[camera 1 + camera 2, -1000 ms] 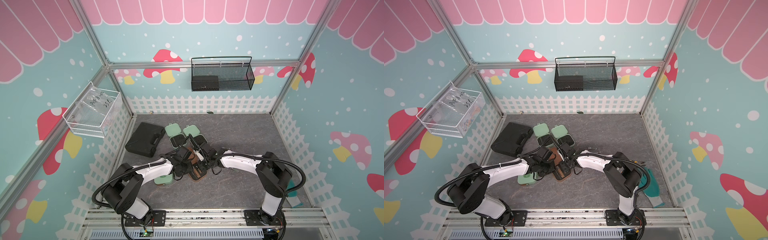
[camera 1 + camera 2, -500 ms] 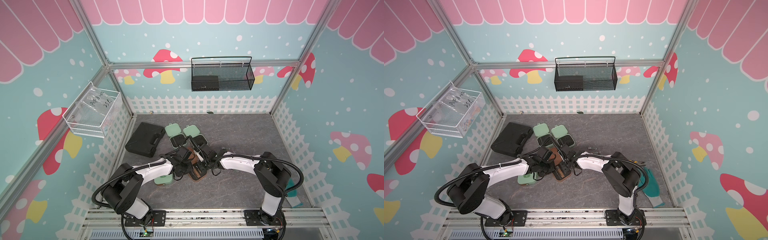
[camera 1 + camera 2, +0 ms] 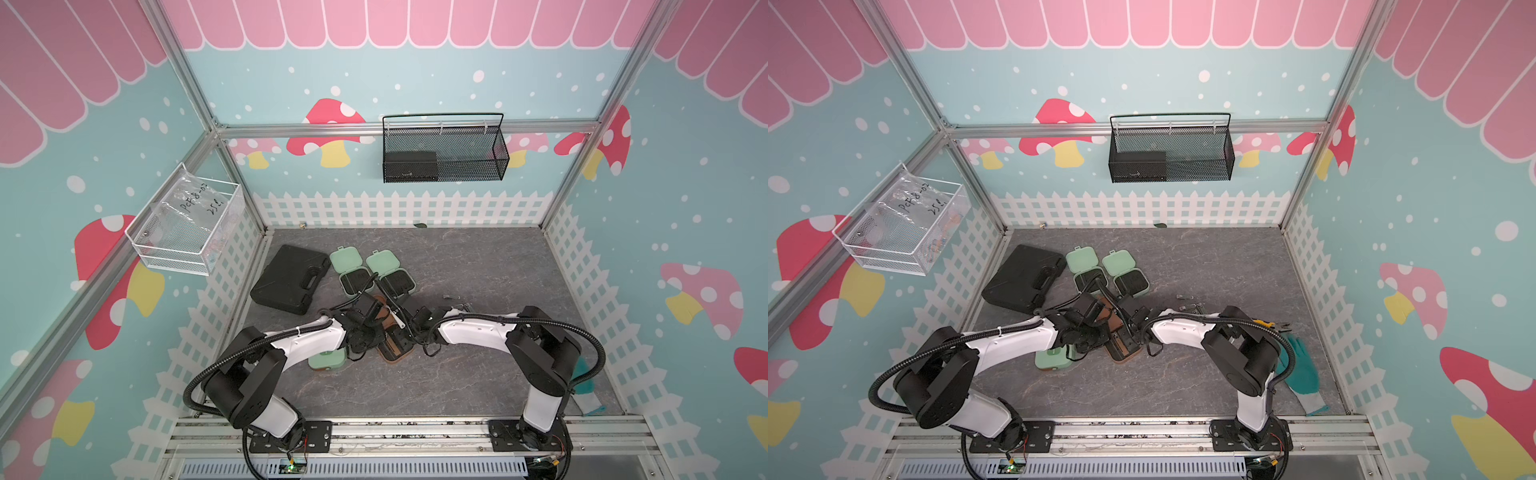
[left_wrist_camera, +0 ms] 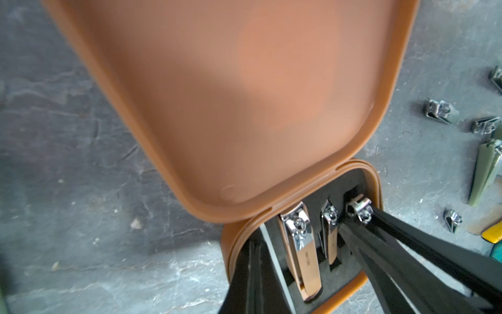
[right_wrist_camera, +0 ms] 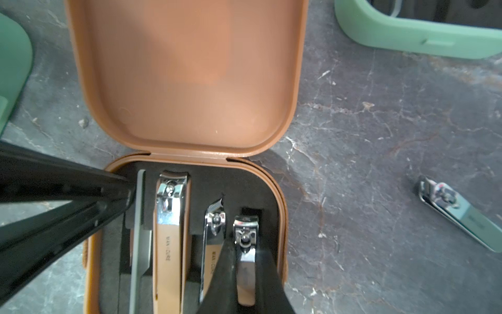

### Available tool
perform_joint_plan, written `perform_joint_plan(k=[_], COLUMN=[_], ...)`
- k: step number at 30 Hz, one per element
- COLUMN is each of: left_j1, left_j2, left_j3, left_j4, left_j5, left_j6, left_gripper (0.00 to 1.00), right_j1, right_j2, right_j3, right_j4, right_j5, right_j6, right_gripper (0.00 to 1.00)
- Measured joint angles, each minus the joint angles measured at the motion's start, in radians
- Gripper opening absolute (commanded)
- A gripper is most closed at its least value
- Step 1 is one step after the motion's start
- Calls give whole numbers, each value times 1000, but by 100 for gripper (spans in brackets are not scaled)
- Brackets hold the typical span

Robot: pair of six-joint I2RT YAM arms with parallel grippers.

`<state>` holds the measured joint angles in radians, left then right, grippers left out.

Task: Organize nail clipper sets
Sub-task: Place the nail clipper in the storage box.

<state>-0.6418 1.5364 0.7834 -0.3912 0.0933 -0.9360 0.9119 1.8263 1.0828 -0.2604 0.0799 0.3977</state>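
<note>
Four cases lie on the tabletop (image 3: 457, 374) in both top views: two open mint cases (image 3: 345, 258), a shut mint case (image 3: 326, 360) by the left arm, and the brown case (image 3: 395, 351) open between both arms. Loose clippers (image 3: 1191, 308) lie near the right arm.

From the left wrist, the left claw (image 4: 256, 252) is pressed closed with its tip at the nail file (image 4: 269, 244). Whether it pinches the file, I cannot tell.

From the right wrist, the right claw (image 5: 244, 243) grips the small clipper (image 5: 245, 225) over the last free slot, beside the seated large clipper (image 5: 169, 231) and slanted clipper (image 5: 214, 244). By my judgement the brown set is nearly complete, while the mint sets and all the lids remain.
</note>
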Motion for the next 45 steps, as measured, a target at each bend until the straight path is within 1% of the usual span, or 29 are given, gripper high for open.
perform_joint_plan(k=[3,12,24,36,41,45], left_j1=[0,0,-1,-1,-1,-1], left_j2=[-2,-3,-5,-5,-5,-5], left_j3=[-3,-5,-6,-7,-9,-9], left_j4=[3,4,5,7,9,9], left_j5=[0,1,15,16,16,16], left_j6=[0,-2,-3,-3,-3,-3], left_gripper=[0,0,0,0,0,0], right_j1=[10,14,23,53,58,59], right_j2=[0,0,19,62,66,65], right_j3=[-7,2,47,94,99,99], right_j4=[4,-10,-88,-140,-146,-146], right_j5=[18,40,56,142,156,156], right_j6=[0,4,42,140,157,158], right_gripper=[0,10,9,9,14,21])
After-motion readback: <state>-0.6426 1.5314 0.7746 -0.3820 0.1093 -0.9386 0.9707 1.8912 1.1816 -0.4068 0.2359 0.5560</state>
